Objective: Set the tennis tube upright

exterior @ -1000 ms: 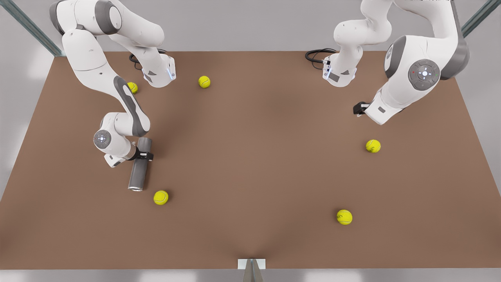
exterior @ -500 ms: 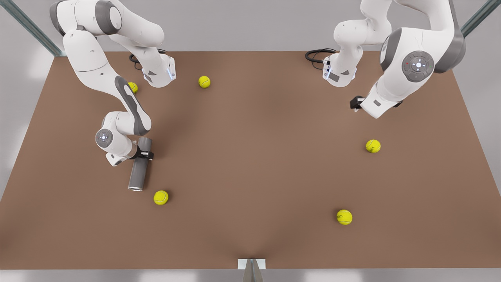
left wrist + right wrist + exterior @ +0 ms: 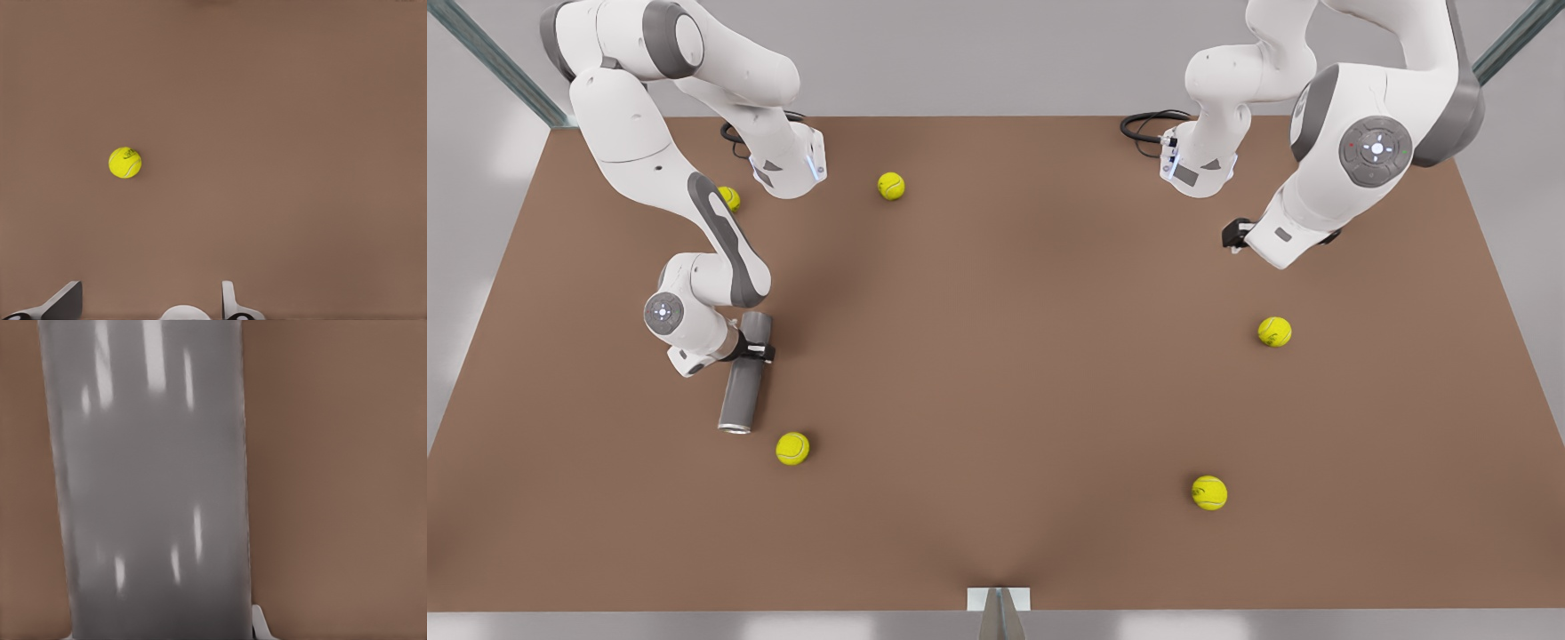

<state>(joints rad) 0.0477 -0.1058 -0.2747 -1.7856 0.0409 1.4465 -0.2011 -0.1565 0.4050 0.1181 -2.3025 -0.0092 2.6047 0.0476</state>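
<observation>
The tennis tube (image 3: 743, 382) is a slim grey cylinder lying flat on the brown table (image 3: 996, 373) at the front view's left, its silvery rim (image 3: 735, 429) toward the front edge. My right gripper (image 3: 756, 353) is shut across the tube's upper part, one finger on each side. In the right wrist view the tube (image 3: 153, 487) sits very close, with one fingertip (image 3: 261, 625) against its side. My left gripper (image 3: 1234, 236) hangs above the table at the front view's right and waits. In the left wrist view the left gripper (image 3: 150, 288) is open and holds nothing.
Several yellow-green tennis balls lie about: one (image 3: 792, 448) near the tube's rim, one (image 3: 1274, 332) under the left arm, seen also as the ball (image 3: 125, 163), others (image 3: 1209, 492), (image 3: 890, 186), (image 3: 728, 198). Both arm bases stand at the table's back.
The left arm drew back and up a little a second ago, then held still. The right wrist shifted slightly on the tube. The tube has not moved.
</observation>
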